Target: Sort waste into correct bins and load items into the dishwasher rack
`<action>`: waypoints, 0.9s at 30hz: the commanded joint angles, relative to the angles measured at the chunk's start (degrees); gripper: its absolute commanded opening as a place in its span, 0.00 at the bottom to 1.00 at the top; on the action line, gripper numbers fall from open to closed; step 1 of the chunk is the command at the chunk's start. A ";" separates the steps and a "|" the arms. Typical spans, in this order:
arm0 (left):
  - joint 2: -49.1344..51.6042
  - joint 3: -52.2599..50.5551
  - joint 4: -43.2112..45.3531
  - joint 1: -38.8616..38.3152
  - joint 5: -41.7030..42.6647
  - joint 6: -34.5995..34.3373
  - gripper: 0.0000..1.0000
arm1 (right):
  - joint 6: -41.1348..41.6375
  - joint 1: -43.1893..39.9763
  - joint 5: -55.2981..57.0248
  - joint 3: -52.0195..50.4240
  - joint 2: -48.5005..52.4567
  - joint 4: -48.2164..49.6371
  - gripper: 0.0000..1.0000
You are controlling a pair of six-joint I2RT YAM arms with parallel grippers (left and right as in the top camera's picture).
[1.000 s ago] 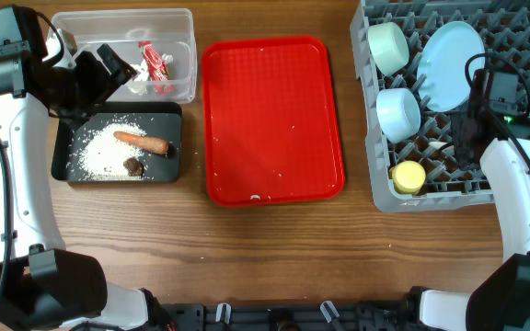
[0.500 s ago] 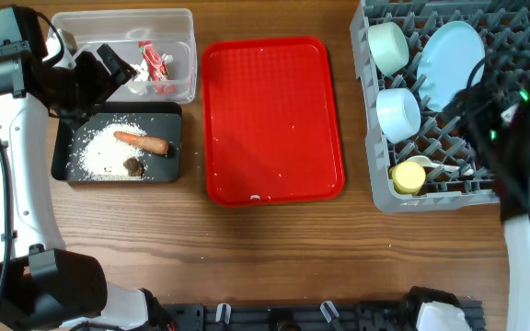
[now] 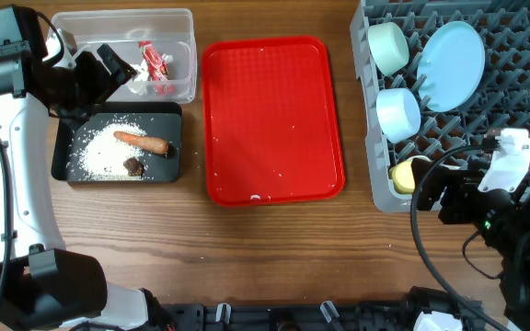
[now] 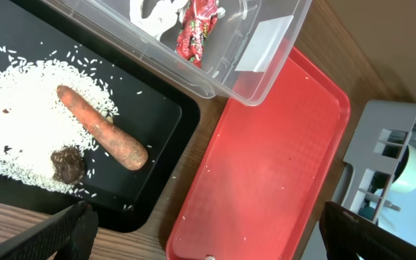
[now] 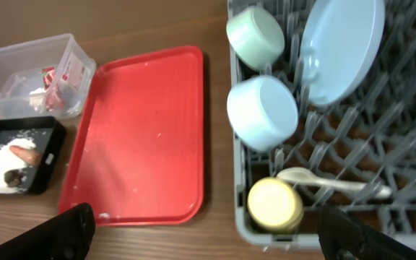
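Right wrist view: the right pincer [image 5: 206, 240] is seen spread wide and empty, the spoon [image 5: 334, 183] and yellow cup [image 5: 274, 204] laid in the rack [image 5: 352, 130] just ahead of it; in the left wrist view, the left pincer [image 4: 204, 237] is likewise spread, empty, the black tray [image 4: 161, 119] lying ahead of it

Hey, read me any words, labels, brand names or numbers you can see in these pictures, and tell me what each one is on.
Nothing here can be read as text.
Red-and-white wrapper: some print, too small and blurred to read.
White sticker on the clear tub: looks blank; no writing can be made out.
No other markings show in any view.
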 commanded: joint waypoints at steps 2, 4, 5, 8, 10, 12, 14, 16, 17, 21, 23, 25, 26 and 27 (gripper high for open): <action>0.00 0.17 0.02 0.11 0.09 -0.52 1.00 | -1.29 0.17 0.79 -4.31 -2.58 12.92 1.00; 0.00 0.17 0.02 0.11 0.09 -0.52 1.00 | -1.11 2.32 1.33 -10.27 -6.21 22.12 1.00; 0.00 0.17 0.02 0.11 0.09 -0.52 1.00 | -1.27 3.91 2.25 -13.33 -8.22 26.12 1.00; 0.00 0.17 0.02 0.11 0.09 -0.52 1.00 | -1.22 8.22 5.29 -25.92 -16.83 38.71 1.00; 0.00 0.17 0.02 0.11 0.09 -0.52 1.00 | -1.22 9.73 6.08 -38.14 -24.28 49.48 1.00; 0.00 0.17 0.02 0.11 0.09 -0.52 1.00 | 0.11 9.79 6.34 -45.44 -28.26 54.90 1.00; 0.00 0.17 0.02 0.11 0.09 -0.52 1.00 | 3.06 9.86 7.85 -53.22 -32.96 59.65 1.00; 0.00 0.17 0.02 0.11 0.09 -0.52 1.00 | 4.55 10.58 10.19 -57.99 -36.83 61.88 1.00; 0.00 0.17 0.02 0.11 0.09 -0.52 1.00 | 4.50 11.15 11.39 -59.49 -38.23 62.62 1.00; 0.00 0.17 0.02 0.11 0.09 -0.52 1.00 | 4.48 13.86 16.26 -62.97 -41.42 63.36 1.00; 0.00 0.17 0.02 0.11 0.09 -0.52 1.00 | 4.48 14.03 16.22 -63.93 -41.42 63.41 1.00; 0.00 0.17 0.02 0.11 0.09 -0.52 1.00 | 4.52 14.03 16.22 -65.09 -41.44 63.52 1.00; 0.00 0.17 0.02 0.11 0.09 -0.52 1.00 | 4.55 14.03 15.85 -66.16 -41.79 63.54 1.00; 0.00 0.17 0.02 0.11 0.09 -0.52 1.00 | 4.50 14.03 14.97 -67.28 -42.80 63.52 1.00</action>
